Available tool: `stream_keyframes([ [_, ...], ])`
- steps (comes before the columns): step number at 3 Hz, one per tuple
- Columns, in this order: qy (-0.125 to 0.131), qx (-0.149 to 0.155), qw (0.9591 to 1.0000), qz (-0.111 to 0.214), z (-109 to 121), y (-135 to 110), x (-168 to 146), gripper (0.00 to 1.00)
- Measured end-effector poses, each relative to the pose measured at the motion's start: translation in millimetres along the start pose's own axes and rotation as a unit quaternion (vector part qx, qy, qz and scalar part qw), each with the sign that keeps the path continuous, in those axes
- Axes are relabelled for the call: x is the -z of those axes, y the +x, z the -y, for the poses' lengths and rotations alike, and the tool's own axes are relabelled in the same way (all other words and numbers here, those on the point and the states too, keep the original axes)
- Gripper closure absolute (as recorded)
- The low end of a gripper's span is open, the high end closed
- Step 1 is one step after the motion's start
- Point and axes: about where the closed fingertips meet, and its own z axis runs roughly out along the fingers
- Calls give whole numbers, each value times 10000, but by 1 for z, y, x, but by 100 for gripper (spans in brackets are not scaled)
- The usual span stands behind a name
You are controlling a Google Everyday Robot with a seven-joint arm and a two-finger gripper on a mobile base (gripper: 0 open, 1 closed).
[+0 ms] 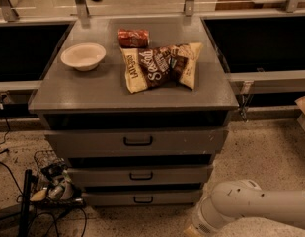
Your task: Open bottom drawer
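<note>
In the camera view, a grey cabinet (83,90) is seen from above and in front, and most of what can be read lies on its top. A brown and cream snack bag (147,68) is laid at the centre of the top, with large pale lettering running sideways along it (the brand cannot be made out for certain). The bag (187,60) is cream at its end at 3 o'clock. A small red can (133,37) is placed just beyond the bag at 12 o'clock; its label cannot be read. A pale bowl (83,56) is set upright well apart from the bag at 9 o'clock, and nothing is seen in it. Below the top, three drawer fronts are stacked: the top drawer (191,141) with the largest black handle, the middle drawer (181,175), and the bottom drawer (171,197), the slimmest front, found at 6 o'clock of the cabinet just above the speckled floor (260,157). Its small black bar handle (143,200) is centred on the front, and the drawer appears pushed in. On the floor at 8 o'clock a wire basket (53,179) is seen holding small items that cannot be identified. The white arm (255,209) is brought in from 4 o'clock, and the gripper (192,230) is cut by the lower edge at 5 o'clock, near the cabinet's lower right corner and apart from the handle; whether it is apart or together cannot be told.
</note>
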Motion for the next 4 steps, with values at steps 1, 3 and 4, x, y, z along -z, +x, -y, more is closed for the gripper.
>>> stream_keyframes([
  [1, 0, 0, 10000, 0, 0, 0, 0, 100],
  [3, 254, -205, 9991, 276, 1, 10, -34, 100],
  [4, 313, -397, 9972, 551, 5, 19, -66, 100],
])
